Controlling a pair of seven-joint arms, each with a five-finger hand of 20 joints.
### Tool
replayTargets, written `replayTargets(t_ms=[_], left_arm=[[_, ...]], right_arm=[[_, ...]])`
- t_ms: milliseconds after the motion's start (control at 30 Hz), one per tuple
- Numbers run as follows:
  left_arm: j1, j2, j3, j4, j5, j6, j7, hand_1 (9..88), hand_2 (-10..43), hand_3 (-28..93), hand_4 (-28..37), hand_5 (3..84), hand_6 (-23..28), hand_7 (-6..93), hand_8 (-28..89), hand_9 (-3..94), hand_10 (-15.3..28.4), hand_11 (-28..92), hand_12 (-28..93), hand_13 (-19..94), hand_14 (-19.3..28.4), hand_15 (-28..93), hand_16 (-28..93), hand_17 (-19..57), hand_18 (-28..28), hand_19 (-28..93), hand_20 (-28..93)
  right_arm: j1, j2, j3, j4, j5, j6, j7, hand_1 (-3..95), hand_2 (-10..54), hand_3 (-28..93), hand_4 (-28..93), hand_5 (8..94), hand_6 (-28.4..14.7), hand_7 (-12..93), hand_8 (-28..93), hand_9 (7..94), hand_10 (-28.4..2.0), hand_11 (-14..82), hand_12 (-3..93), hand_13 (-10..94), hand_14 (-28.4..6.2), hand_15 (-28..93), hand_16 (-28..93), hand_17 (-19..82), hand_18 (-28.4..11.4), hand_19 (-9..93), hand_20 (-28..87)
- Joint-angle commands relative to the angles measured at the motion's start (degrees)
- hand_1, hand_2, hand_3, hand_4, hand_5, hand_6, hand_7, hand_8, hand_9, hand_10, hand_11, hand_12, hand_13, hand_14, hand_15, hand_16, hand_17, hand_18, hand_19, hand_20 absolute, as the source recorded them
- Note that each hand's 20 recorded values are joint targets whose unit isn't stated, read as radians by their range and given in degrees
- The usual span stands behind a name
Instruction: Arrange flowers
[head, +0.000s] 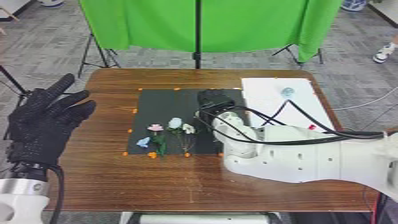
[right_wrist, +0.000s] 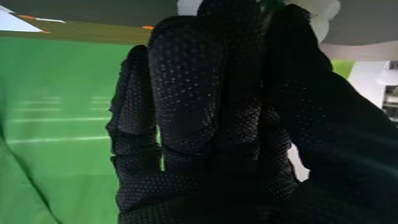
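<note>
In the head view my right hand (head: 213, 99) is over the upper right part of the dark mat (head: 160, 102). A pink flower (head: 155, 127), a white flower (head: 175, 122), a smaller white bloom (head: 188, 129) and a blue flower (head: 143, 142) lie on the mat's lower left part. In the right wrist view my right hand (right_wrist: 209, 100) has its thumb against its fingers, with a bit of green stem (right_wrist: 270, 5) between the tips and white petals (right_wrist: 322, 12) beside the thumb. My left hand (head: 46, 120) stands open at the table's left edge, away from the flowers.
A white sheet (head: 266, 87) lies right of the mat, with a small clear, bluish object (head: 287, 92) and a small red piece (head: 311, 127) on it. Orange tape marks the mat's edges. Black cables loop over my right arm. A green cloth (head: 151, 25) hangs behind the table (head: 107, 187).
</note>
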Motion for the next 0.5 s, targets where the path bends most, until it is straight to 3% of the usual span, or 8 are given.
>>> replayTargets(t_ms=[33, 200, 367, 500], left_arm=[[1.2, -1.44, -0.04, 0.18, 0.43, 0.02, -1.85, 19.0, 8.9, 76, -28.3, 33.5, 8.1, 16.6, -11, 33.7, 22.5, 31, 13, 26, 28.4, 63, -13, -6.4, 25.6, 57, 34], [0.8, -1.47, 0.1, 0.27, 1.66, 0.03, -2.81, 19.1, 8.7, 76, -28.3, 33.4, 8.2, 16.5, -11, 33.7, 22.6, 31, 13, 26, 28.4, 63, -13, -6.6, 25.7, 57, 34], [1.2, -1.81, -0.12, 0.22, 1.45, -0.09, -3.21, 19.1, 8.0, 76, -28.3, 33.4, 8.1, 16.3, -10, 33.7, 22.6, 30, 13, 26, 28.4, 62, -13, -6.5, 25.9, 57, 34], [2.0, -2.33, -0.58, -0.41, 2.17, 0.64, -4.11, 19.8, 7.7, 76, -28.3, 33.4, 8.2, 16.2, -10, 33.6, 22.6, 30, 13, 26, 28.4, 62, -12, -6.5, 25.9, 57, 34]], right_arm=[[-0.5, 1.6, 1.4, -1.6, 0.0, -3.5, -0.6, 48.6, -9.5, 69, -28, 76.7, 3.3, 15, -2, 91.3, -6.3, 20.4, 26.7, 81, -3.9, 60, 21, 32, -18.0, 86, 13], [-1.1, 1.7, 2.0, -2.1, -0.3, -5.2, -0.1, 40.2, -9.5, 76, -28, 69.9, 2.7, 16, -13, 86.0, -8.3, 27.5, 18.9, 78, -5.1, 63, 19, 29, -18.8, 85, 16], [-0.9, 2.3, 2.6, -3.1, 0.1, -5.1, -0.5, 38.1, -9.5, 76, -28, 66.7, 1.7, 15, -13, 83.9, -9.1, 28.3, 17.8, 77, -5.7, 63, 19, 29, -19.2, 85, 16], [-1.0, 2.9, 4.0, -4.6, 0.1, -6.3, -0.9, 37.4, -9.5, 75, -28, 65.1, 1.5, 15, -13, 83.4, -9.3, 28.7, 17.5, 77, -5.8, 64, 19, 29, -19.5, 85, 16]])
